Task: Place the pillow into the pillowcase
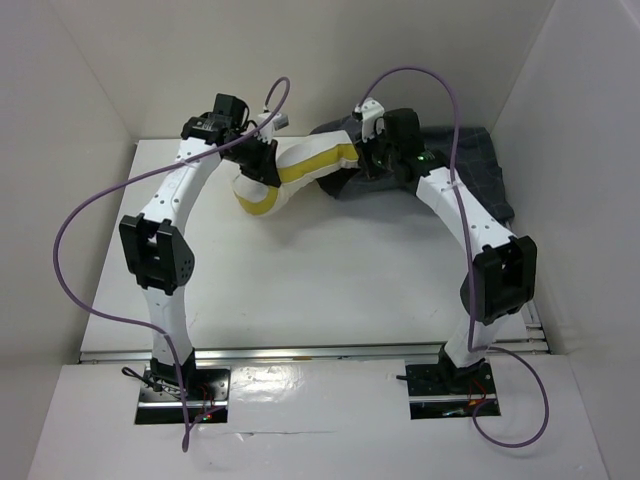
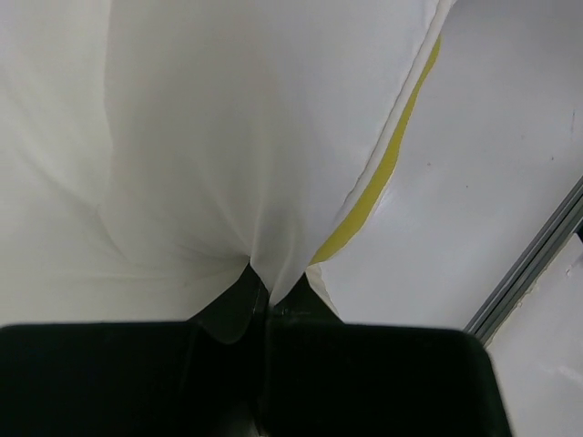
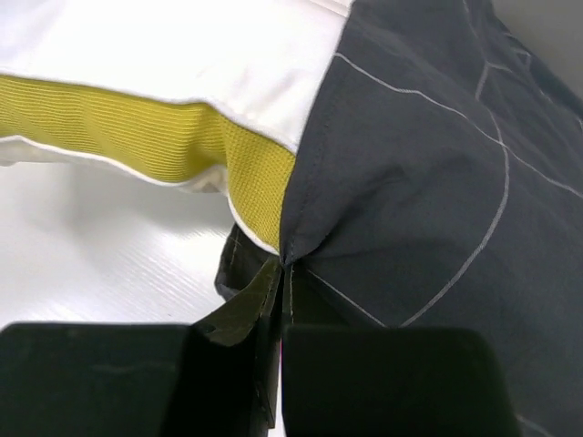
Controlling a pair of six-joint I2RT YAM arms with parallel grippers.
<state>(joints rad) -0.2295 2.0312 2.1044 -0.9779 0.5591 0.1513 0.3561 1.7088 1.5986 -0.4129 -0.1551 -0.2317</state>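
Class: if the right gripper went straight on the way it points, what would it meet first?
The right gripper is shut on the pillowcase edge, so more pillowcase, probably with the pillow just behind; depth is unclear.

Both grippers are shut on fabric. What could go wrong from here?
1. The right gripper pinches only the very hem of the pillowcase. It may slip off, or be holding both layers, which the views can't settle.
2. The left gripper holds a small fold of the pillow. Much of it is outside the case and may pull free.
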